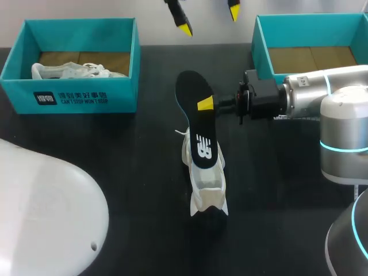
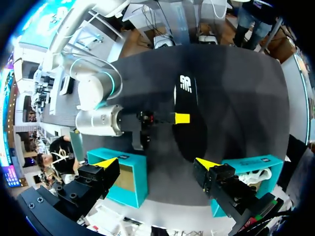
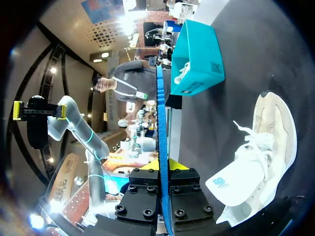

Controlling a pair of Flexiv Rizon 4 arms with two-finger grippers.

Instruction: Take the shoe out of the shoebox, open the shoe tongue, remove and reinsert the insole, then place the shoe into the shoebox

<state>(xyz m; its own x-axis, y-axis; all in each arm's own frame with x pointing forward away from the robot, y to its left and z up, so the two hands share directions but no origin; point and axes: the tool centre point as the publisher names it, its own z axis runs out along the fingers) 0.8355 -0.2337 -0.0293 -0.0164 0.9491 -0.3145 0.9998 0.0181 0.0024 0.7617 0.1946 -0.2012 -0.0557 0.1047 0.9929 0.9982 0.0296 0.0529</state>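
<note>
The right pincer point(image 1: 206, 104) is clamped on the insole point(image 1: 198, 123), holding it over the shoe point(image 1: 207, 187) lying below (likely lined up for reinsertion); the left pincer point(image 2: 156, 163) hangs wide, well above both.

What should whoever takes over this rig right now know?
Right gripper: shut on the insole, held over the shoe and seemingly clear of it.
Left gripper: open, empty, raised above the table.
Shoe: on the table between the boxes. Left shoebox holds another shoe; right shoebox looks empty.
Done: shoe out, insole removed.
Left: reinsert insole, box the shoe.
</note>
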